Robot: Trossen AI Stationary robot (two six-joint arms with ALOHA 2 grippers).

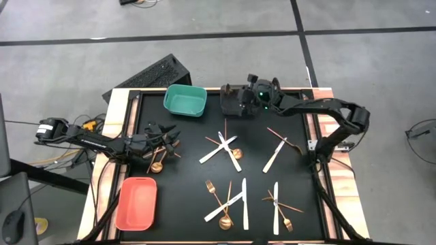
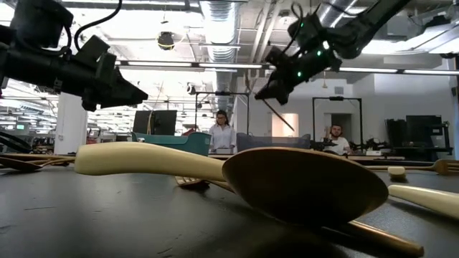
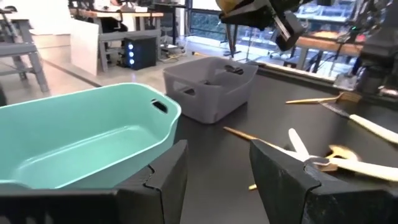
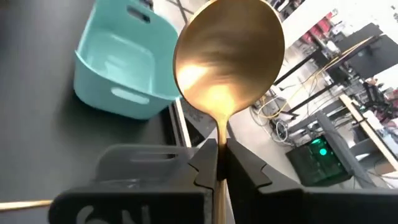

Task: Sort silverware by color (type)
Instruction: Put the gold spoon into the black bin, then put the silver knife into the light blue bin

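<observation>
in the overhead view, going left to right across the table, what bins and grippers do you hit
salmon rectangular plastic bin → left gripper over a cluster of gold utensils → teal rectangular plastic bin → dark grey plastic bin → right gripper, its fingers pinching a shiny gold round-bowled spoon by the handle

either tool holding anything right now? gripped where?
Right tool pinches a gold spoon by its thin handle just below the bowl, above the grey bin. Left tool is open, holding nothing.
</observation>
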